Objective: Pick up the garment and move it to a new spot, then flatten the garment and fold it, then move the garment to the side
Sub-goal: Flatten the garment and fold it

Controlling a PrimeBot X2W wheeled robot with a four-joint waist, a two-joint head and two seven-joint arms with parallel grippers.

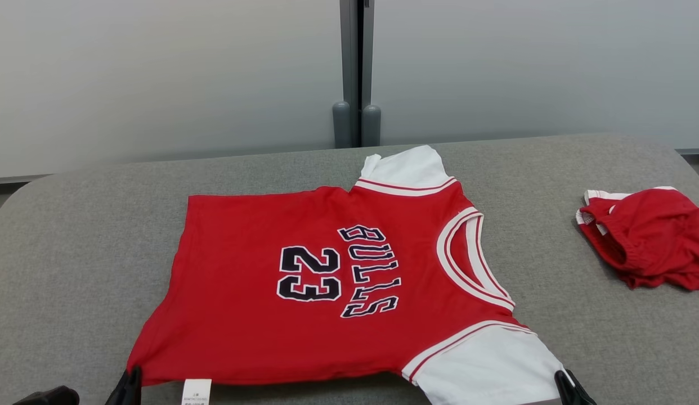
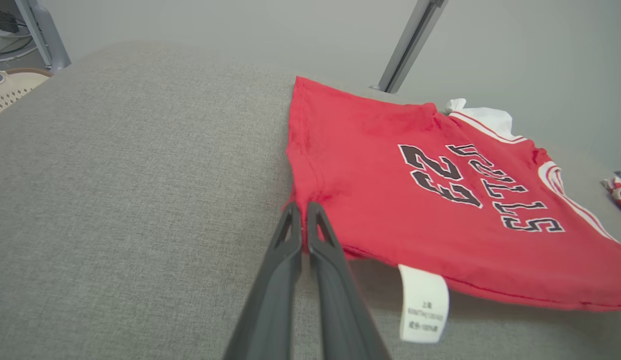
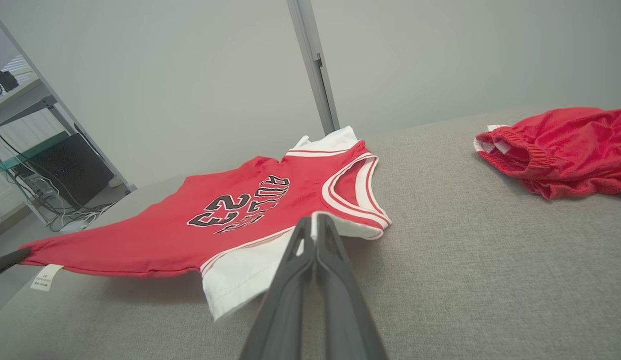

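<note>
Here jersey [image 1: 242, 225] on grey fabric tabletop [image 1: 74, 236], pale wall [image 1: 158, 73] behind.

A grey woven-fabric bench [image 1: 74, 253] with rounded corners stands before pale grey matte wall panels [image 1: 158, 73], split by a dark grey vertical metal post [image 1: 354, 56]. Off one end, a metal shelf rack [image 3: 20, 107] holds a black box [image 3: 65, 167] above tangled cables [image 3: 75, 217]. The light is soft and even.

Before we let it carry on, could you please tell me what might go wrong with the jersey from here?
1. The left end effector and right end effector each pinch only a thin edge of the jersey; it may slip free.
2. The far sleeve is partly curled, so a fold could trap creases.
3. The red shorts lie to the right; sliding there might snag them.
</note>
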